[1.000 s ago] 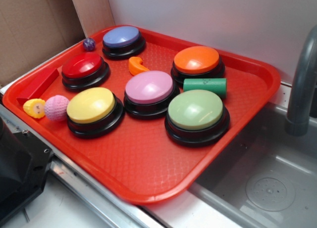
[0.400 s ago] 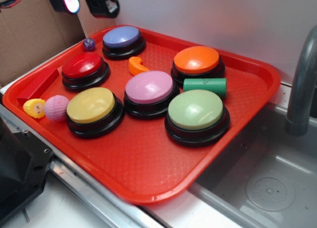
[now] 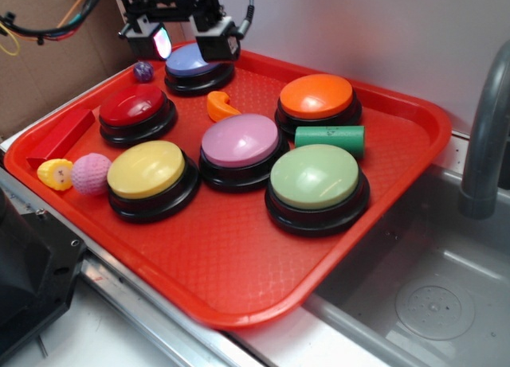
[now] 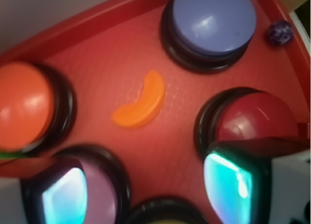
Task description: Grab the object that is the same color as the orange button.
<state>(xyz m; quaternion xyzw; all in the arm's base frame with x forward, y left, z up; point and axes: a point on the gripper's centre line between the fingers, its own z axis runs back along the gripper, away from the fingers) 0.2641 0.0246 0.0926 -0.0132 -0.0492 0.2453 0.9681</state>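
Observation:
The small curved orange object (image 3: 222,107) lies on the red tray (image 3: 239,255) between the blue, red, pink and orange buttons; it also shows in the wrist view (image 4: 141,101). The orange button (image 3: 316,95) sits at the tray's back right, and at the left edge of the wrist view (image 4: 23,105). My gripper (image 3: 185,42) hangs open and empty in the air over the back left of the tray, above the blue button (image 3: 196,60). In the wrist view the gripper (image 4: 148,185) has its glowing fingertips (image 4: 228,185) wide apart, with the orange object ahead of the gap.
Also on the tray are a red button (image 3: 133,106), a pink button (image 3: 240,140), a yellow button (image 3: 147,169), a light green button (image 3: 315,177), a green cylinder (image 3: 330,135), a purple ball (image 3: 143,71), a pink knit ball (image 3: 92,173) and a red block (image 3: 62,136). A sink (image 3: 430,295) lies to the right.
My gripper has come into view from the top left and moved down and right, over the blue button. Nothing on the tray has moved.

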